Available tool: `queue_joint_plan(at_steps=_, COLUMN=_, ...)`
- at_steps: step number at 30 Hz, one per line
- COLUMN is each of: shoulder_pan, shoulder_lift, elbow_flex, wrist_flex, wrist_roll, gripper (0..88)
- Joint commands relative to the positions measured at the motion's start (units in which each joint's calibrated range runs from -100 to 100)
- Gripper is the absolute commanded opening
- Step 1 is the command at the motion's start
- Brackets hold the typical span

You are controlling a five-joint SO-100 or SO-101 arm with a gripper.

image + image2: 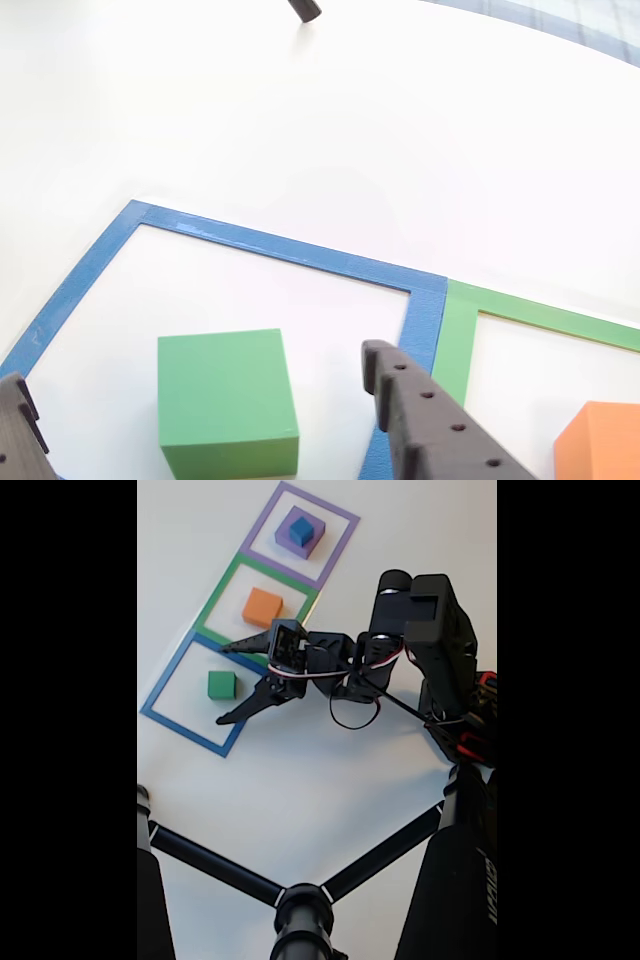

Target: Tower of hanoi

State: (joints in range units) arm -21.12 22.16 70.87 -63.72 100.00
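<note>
While hovering with jaws apart, the black gripper (228,684) is lining up on the green square block (221,684), needing descent next.

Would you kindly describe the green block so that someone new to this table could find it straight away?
On the white table, three taped square outlines run in a row: purple, green, blue. The plain green square block sits alone inside the blue outline, the one at the end nearest the open gripper. Its neighbours differ: an orange block fills the green outline, and a blue cube tops a purple block.

Blue cube (302,527) atop purple block (291,540); orange block (262,607), green block (221,684) apart.
</note>
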Motion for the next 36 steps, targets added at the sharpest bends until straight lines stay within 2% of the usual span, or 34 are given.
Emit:
queue_joint_plan(at_steps=1, shoulder_pan=-0.64, shoulder_lift=0.0, elbow_flex=-0.05, wrist_flex=-1.62, wrist_roll=0.0, gripper=40.2)
queue_joint_plan(at_steps=20, shoulder_pan=-2.65, shoulder_lift=2.99, elbow_flex=-2.42, wrist_flex=-1.7, wrist_roll=0.0, gripper=39.1)
queue_joint_plan(at_steps=23, shoulder_pan=-3.04, shoulder_lift=2.99, elbow_flex=-2.42, wrist_flex=-1.62, wrist_roll=0.0, gripper=36.2)
queue_joint_plan(at_steps=27, shoulder_pan=-3.13, shoulder_lift=2.99, elbow_flex=-2.42, wrist_flex=-1.54, wrist_roll=0.0, gripper=27.3)
queue_joint_plan(at_steps=36, shoulder_pan=-3.33, shoulder_lift=2.99, elbow_flex=-2.42, wrist_flex=-1.54, wrist_roll=0.0, gripper=18.1)
